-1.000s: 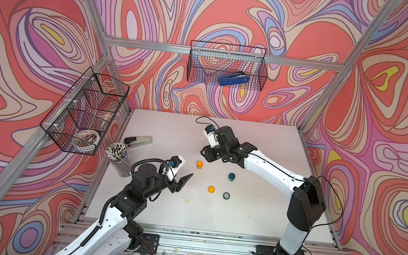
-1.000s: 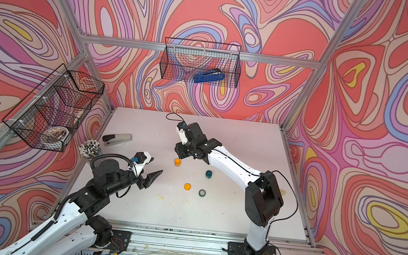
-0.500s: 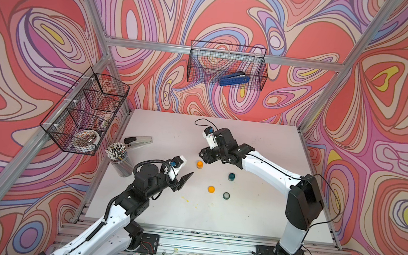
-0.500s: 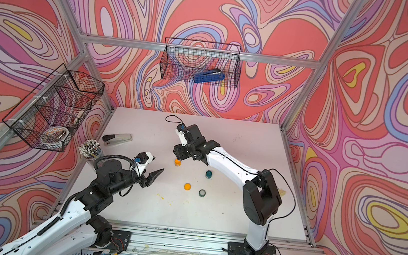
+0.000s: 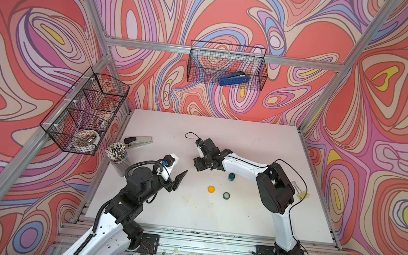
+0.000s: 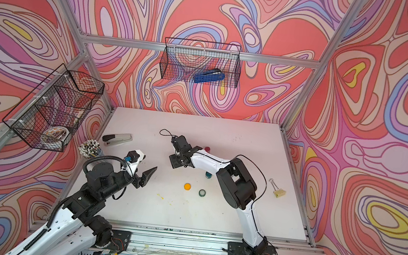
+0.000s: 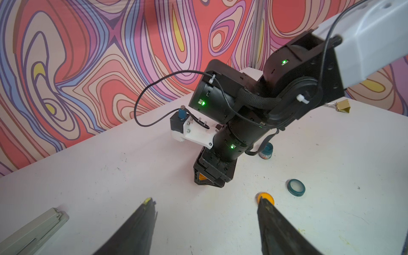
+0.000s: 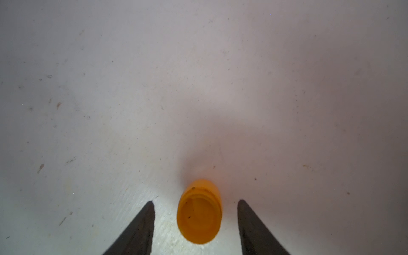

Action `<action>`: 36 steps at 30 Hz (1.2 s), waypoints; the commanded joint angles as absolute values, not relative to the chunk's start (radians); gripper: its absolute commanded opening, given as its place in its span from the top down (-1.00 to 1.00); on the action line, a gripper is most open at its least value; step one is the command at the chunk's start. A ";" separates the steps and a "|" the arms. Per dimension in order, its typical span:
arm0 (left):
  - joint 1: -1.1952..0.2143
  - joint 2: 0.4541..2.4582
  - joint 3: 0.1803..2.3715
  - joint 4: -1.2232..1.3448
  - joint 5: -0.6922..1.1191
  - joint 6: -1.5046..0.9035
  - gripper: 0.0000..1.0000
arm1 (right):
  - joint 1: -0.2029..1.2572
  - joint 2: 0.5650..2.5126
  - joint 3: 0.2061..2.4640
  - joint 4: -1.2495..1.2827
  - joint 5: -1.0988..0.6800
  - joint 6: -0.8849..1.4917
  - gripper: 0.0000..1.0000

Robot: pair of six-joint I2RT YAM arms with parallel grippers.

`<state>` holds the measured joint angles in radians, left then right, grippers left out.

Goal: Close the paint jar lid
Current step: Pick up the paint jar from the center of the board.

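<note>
An open orange paint jar (image 8: pixel 199 212) stands on the white table between the fingers of my right gripper (image 8: pixel 195 204), which is open and clear of it on both sides. In both top views that gripper (image 5: pixel 199 168) (image 6: pixel 176 164) points down and hides the jar; the left wrist view shows a sliver of orange jar (image 7: pixel 202 177) beneath it. The orange lid (image 5: pixel 211 189) (image 6: pixel 187 186) (image 7: pixel 265 196) lies flat on the table nearer the front. My left gripper (image 5: pixel 179 175) (image 7: pixel 204 199) hovers open and empty left of the lid.
A teal lid (image 5: pixel 226 195) lies beside the orange one, and a teal jar (image 5: pixel 231 176) stands under the right forearm. A dark red jar (image 6: pixel 207 149) is behind it. A stapler (image 5: pixel 138 141), pencil cup (image 5: pixel 116 152) and binder clip (image 5: pixel 302 194) sit toward the table's sides.
My right gripper has opened and come down over the orange jar, which showed beside it before. The left gripper has barely moved.
</note>
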<state>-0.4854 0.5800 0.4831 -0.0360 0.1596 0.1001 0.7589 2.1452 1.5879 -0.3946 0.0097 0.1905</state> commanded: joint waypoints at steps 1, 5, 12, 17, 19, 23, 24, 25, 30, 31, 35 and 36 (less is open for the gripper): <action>-0.489 0.586 0.508 -0.067 0.148 0.089 -0.51 | 0.759 2.153 1.609 -0.385 0.048 0.207 -0.19; -0.488 0.587 0.508 -0.060 0.153 0.077 -0.52 | 0.760 2.162 1.606 -0.393 0.051 0.212 -0.15; -0.489 0.563 0.503 -0.041 0.137 0.074 -0.53 | 0.763 2.177 1.605 -0.405 0.036 0.221 -0.10; -0.489 0.561 0.502 -0.039 0.129 0.079 -0.52 | 0.768 2.184 1.605 -0.412 0.040 0.225 0.02; -0.489 0.559 0.500 -0.034 0.127 0.079 -0.52 | 0.768 2.186 1.605 -0.413 0.039 0.225 0.05; -0.488 0.555 0.493 -0.022 0.113 0.071 -0.50 | 0.767 2.192 1.609 -0.416 0.032 0.225 0.22; -0.489 0.553 0.490 -0.019 0.109 0.069 -0.50 | 0.770 2.192 1.609 -0.417 0.031 0.225 0.26; -0.488 0.550 0.488 -0.015 0.105 0.068 -0.50 | 0.769 2.191 1.610 -0.417 0.032 0.225 0.29; -0.489 0.555 0.489 -0.014 0.099 0.070 -0.50 | 0.770 2.176 1.603 -0.421 0.046 0.224 0.47; -0.488 0.560 0.493 -0.018 0.099 0.071 -0.50 | 0.770 2.171 1.600 -0.422 0.048 0.224 0.47; -0.488 0.578 0.489 0.002 0.115 0.087 -0.49 | 0.768 2.131 1.603 -0.441 0.032 0.221 0.48; -0.489 0.583 0.487 0.013 0.127 0.099 -0.49 | 0.767 2.121 1.608 -0.447 0.022 0.219 0.48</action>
